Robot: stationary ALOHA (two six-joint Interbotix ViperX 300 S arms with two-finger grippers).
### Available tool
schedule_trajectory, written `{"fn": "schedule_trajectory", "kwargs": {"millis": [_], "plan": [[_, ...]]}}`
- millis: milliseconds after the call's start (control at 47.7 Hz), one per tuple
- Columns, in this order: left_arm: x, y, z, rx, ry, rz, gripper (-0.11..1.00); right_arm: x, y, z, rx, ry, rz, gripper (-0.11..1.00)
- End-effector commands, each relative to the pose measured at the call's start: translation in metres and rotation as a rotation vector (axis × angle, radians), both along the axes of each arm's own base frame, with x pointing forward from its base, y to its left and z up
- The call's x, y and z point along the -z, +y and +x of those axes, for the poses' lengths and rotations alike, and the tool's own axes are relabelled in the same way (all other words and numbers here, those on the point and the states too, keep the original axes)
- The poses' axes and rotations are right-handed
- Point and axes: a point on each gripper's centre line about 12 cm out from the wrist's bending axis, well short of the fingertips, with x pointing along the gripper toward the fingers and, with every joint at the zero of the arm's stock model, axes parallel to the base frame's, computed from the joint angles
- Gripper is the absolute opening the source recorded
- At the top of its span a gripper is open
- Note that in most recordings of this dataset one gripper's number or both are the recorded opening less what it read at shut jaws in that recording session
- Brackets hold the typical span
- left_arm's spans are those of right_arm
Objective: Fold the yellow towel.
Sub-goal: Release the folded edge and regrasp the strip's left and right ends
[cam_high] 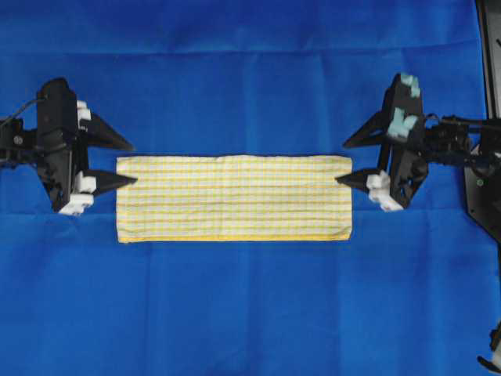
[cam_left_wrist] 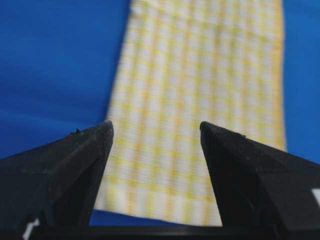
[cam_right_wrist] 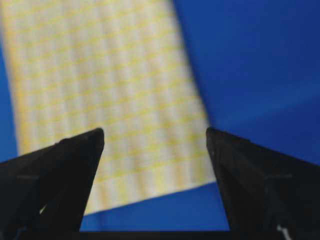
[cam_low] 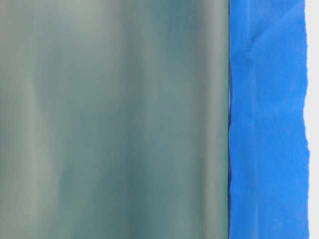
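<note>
Blue cloth (cam_high: pixel 250 78) covers the whole work surface, and the yellow towel (cam_high: pixel 233 197) lies flat at its centre as a long checked strip running from 9 to 3 o'clock. At 9 o'clock the left gripper (cam_high: pixel 131 163) sits just beside the towel's short edge, jaws spread wide and empty. At 3 o'clock the right gripper (cam_high: pixel 344 162) mirrors it, likewise agape, holding nothing.
</note>
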Motion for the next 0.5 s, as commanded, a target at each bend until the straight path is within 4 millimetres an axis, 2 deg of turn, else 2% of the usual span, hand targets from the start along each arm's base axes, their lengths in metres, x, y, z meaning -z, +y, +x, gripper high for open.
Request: {"fn": "schedule_trajectory", "kwargs": {"millis": [0, 231, 482], "plan": [[-0.006, 0.007, 0.006, -0.009, -0.013, 0.027, 0.63, -0.007, -0.009, 0.004, 0.022, -0.012, -0.008, 0.8], [0.003, 0.01, 0.013, 0.001, 0.033, 0.045, 0.63, 0.0, -0.013, 0.008, 0.024, 0.027, -0.011, 0.79], [0.036, 0.01, 0.014, 0.003, 0.152, 0.032, 0.63, 0.029, -0.014, 0.013, 0.025, 0.136, 0.006, 0.79]]}}
